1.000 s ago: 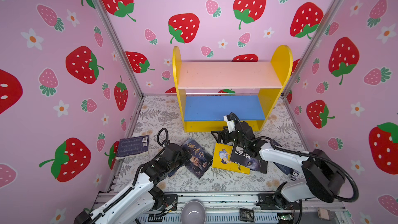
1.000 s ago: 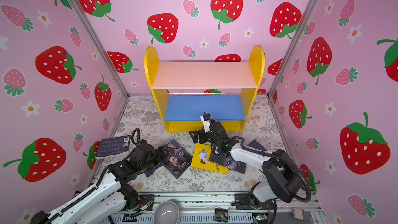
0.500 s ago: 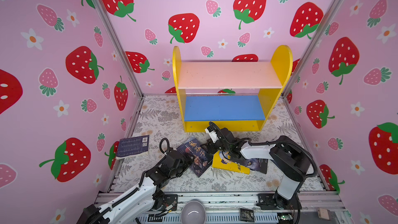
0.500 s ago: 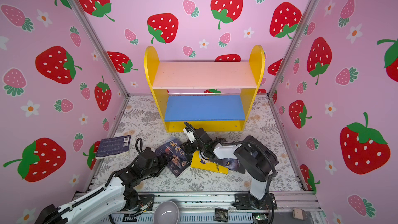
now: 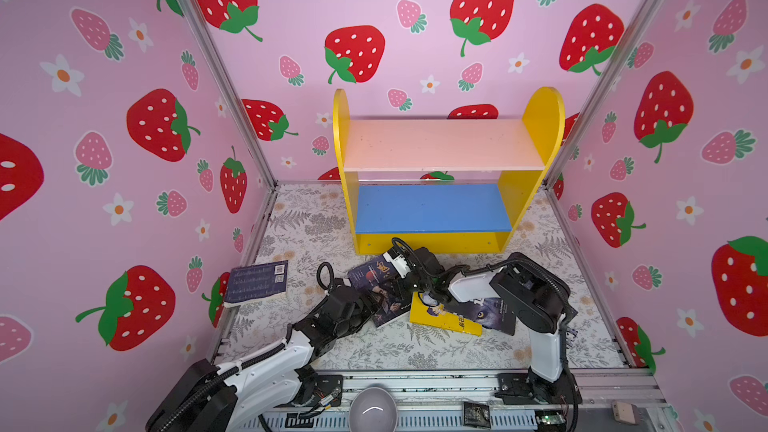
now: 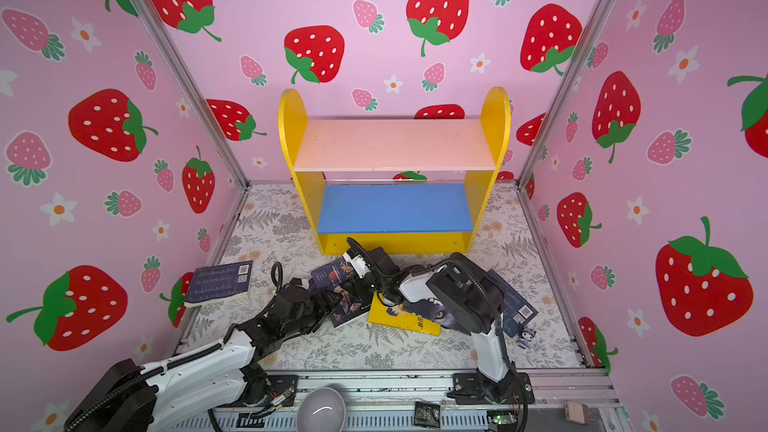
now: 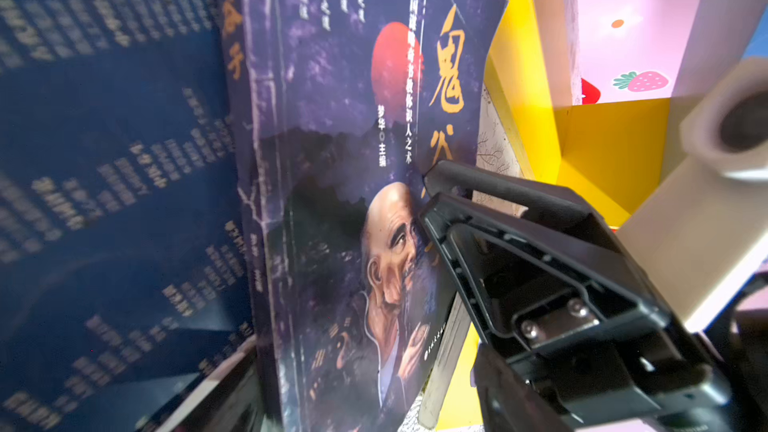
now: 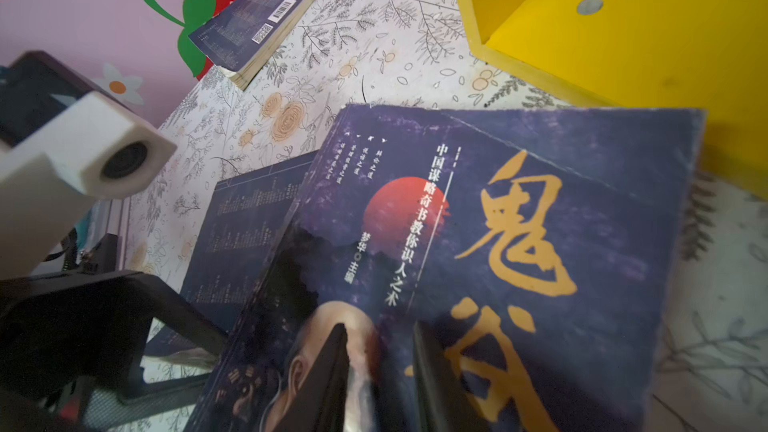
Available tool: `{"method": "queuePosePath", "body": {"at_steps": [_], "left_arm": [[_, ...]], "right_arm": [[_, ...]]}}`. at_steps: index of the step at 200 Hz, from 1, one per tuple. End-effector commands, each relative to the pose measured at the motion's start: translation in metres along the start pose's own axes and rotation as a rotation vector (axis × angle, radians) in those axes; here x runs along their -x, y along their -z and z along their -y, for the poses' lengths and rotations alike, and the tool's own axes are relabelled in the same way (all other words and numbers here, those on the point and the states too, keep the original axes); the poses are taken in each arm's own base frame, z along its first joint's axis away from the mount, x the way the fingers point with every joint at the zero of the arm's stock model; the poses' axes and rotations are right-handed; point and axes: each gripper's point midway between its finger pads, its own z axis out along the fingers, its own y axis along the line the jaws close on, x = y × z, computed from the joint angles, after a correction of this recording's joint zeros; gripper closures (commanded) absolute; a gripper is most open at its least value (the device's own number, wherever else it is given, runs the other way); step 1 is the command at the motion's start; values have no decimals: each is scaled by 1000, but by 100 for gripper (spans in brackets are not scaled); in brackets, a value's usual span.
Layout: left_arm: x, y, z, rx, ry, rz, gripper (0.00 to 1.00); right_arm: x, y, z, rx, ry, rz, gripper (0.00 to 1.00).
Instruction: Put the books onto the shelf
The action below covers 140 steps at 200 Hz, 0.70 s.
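A dark picture-cover book point(image 5: 374, 274) point(image 6: 332, 276) point(image 7: 353, 160) point(image 8: 498, 222) lies partly on a navy book point(image 7: 104, 160) point(image 8: 249, 222), just in front of the shelf point(image 5: 440, 145) point(image 6: 395, 145). My right gripper point(image 5: 401, 286) point(image 8: 378, 326) point(image 7: 428, 189) reaches across. Its fingertips rest on that cover, a narrow gap apart. My left gripper point(image 5: 372, 305) point(image 7: 353, 401) stands open at the book's near edge, which lies between its jaws. A yellow book point(image 5: 440, 317) and a wolf-cover book point(image 5: 486, 313) lie under the right arm. Both shelf boards are bare.
Another navy book point(image 5: 255, 282) point(image 8: 249, 31) lies flat by the left wall. One more navy book point(image 6: 513, 305) and a small figure point(image 6: 525, 336) lie at the right. A grey bowl point(image 5: 372, 413) sits on the front rail. Strawberry-print walls close three sides.
My right gripper swung left from the yellow book onto the dark picture-cover book, and its jaws narrowed a lot. My left gripper pushed forward to that book's near edge and narrowed slightly.
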Motion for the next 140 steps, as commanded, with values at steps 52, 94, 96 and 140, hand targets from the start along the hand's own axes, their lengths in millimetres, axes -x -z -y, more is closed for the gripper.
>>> {"method": "queuePosePath", "body": {"at_steps": [52, 94, 96, 140], "left_arm": [[18, 15, 43, -169, -42, 90, 36], [26, 16, 33, -118, -37, 140, 36], [27, 16, 32, -117, -37, 146, 36], [35, 14, 39, -105, -80, 179, 35]], "right_arm": [[-20, 1, -7, 39, -38, -87, 72], [28, 39, 34, -344, 96, -33, 60], [30, 41, 37, -363, 101, -29, 58], [16, 42, 69, -473, 59, -56, 58]]}}
